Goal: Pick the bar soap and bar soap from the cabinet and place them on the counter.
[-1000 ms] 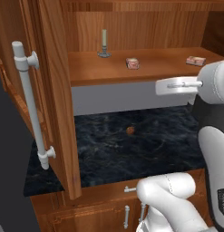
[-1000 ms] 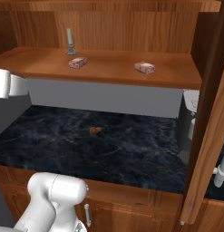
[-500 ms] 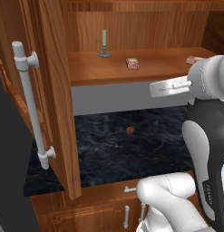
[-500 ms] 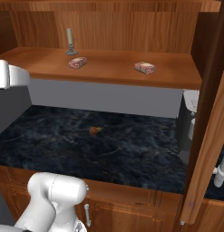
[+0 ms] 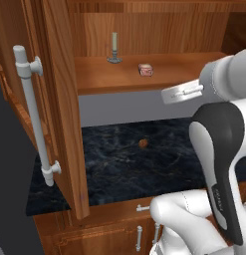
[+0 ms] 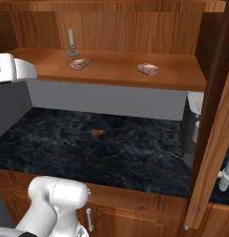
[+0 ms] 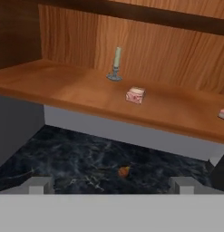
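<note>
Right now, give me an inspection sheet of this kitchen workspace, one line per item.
Surface: wide black marble-look counter, faint pale veins.
Job's things: two small flat pinkish-beige bar soaps on the wooden shelf of the reddish-brown wall cabinet, left soap near the candle, right soap apart from it; neither on the counter yet.
Clutter: pale candle on a grey holder at the shelf's back; small round brown lump on the counter.
Tool: two-finger tool open, holding nothing, short of the shelf.
Cables: nothing seen.
Surroundings: open cabinet door with long silver bar handle; lower drawers under the counter.
</note>
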{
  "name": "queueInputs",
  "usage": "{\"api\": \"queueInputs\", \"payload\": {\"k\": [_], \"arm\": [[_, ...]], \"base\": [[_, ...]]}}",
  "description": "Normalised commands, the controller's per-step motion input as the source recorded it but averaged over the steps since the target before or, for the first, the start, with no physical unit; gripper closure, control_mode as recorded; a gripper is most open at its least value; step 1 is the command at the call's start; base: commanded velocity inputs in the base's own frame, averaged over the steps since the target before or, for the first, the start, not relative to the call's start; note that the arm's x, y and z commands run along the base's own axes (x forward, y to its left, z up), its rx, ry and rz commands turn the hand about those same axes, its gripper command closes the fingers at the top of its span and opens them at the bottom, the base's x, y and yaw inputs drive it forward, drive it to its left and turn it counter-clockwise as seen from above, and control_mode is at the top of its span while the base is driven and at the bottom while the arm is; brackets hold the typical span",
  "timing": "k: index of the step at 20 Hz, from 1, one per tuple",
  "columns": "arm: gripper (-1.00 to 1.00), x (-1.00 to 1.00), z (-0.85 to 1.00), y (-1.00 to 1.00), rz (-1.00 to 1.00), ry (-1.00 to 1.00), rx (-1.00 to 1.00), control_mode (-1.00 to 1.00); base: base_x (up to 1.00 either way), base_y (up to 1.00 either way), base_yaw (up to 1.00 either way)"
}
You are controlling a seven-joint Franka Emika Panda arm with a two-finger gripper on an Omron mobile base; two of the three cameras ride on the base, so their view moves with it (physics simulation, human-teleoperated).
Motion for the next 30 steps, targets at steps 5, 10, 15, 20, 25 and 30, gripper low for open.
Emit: {"api": "queueInputs", "payload": {"k": [5, 10, 15, 20, 25, 30], "arm": [[-1.00, 0.25, 0.00, -0.16, 0.00, -0.03, 0.00, -1.00], [-1.00, 0.27, -0.03, -0.16, 0.00, -0.03, 0.00, -1.00], [-1.00, 0.35, -0.05, -0.08, 0.00, 0.00, 0.00, -1.00], [-1.00, 0.31, 0.00, -0.14, 0.00, 0.00, 0.00, -1.00], [-1.00, 0.25, 0.00, -0.17, 0.00, 0.01, 0.03, -1.00], [-1.00, 0.31, -0.02, -0.09, 0.00, 0.03, 0.04, -1.00]], "base": [[0.00, 0.00, 0.00], [0.00, 0.00, 0.00], [0.00, 0.00, 0.00], [0.00, 0.00, 0.00], [0.00, 0.00, 0.00], [0.00, 0.00, 0.00]]}}
